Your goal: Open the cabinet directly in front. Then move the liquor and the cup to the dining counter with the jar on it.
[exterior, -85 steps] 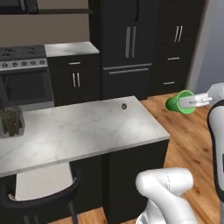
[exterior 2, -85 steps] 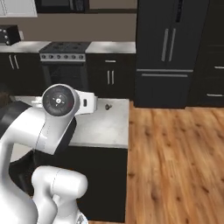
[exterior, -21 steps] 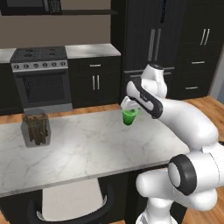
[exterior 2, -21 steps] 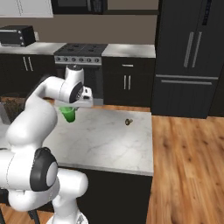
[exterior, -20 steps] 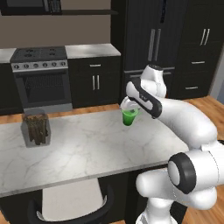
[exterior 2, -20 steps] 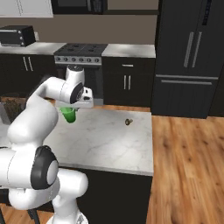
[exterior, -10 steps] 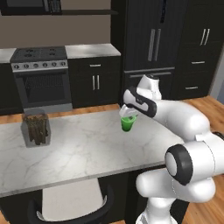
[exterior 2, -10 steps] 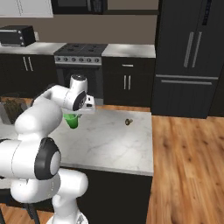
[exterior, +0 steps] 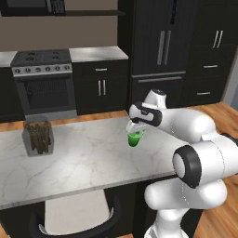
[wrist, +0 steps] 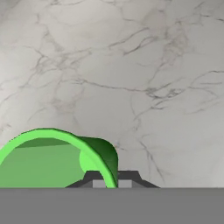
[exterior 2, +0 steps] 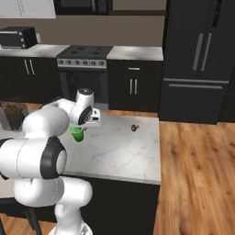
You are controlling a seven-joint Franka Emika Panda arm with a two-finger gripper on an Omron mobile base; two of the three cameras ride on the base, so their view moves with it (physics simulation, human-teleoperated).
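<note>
The cup is hanging from the gripper, whose jaws are pinching its rim — the hand view is showing the green rim clamped right at the finger tips. It is sitting low over the dining counter, about the middle of the slab's depth and well apart from the jar at the left end; whether its base is touching the marble I cannot quite tell. This is the cup's delivery step, nearly done: the next move is calling for a short lowering if any gap remains, then parting the jaws and lifting straight up so the rim is not dragged. Nothing is crowding the spot — a small dark object is lying toward the counter's right end, the stove and tall dark fridge are standing behind.
</note>
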